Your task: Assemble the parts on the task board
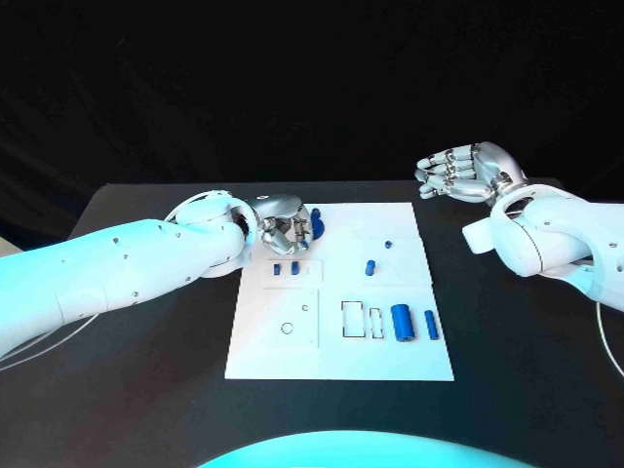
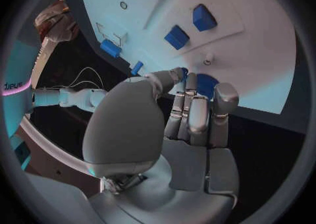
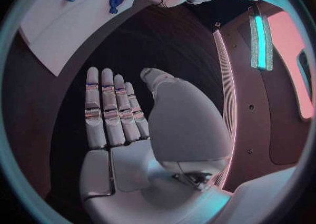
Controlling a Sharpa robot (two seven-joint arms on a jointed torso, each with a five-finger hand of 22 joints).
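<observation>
Left robot hand sits over the far left corner of the white task board, fingers pinching a small blue part; from the left wrist view the thumb and fingertips close on it, so it reads as held, though much of the part is hidden behind the fingers. Right robot hand hangs off the board beyond its far right corner, above the black desk, fingers apart and nothing in them; the right wrist view shows them straight and flat. Step in hand, as I judge it: picking up or seating a first piece at the far edge. Next move calls for carrying that piece to a matching recess and lining it up before pressing. Board is a smooth, matte, flat plate with rectangular cut-outs and small round holes. Near the right side lie two glossy blue cylinders, side by side; two small blue blocks stand just beside the left hand.
</observation>
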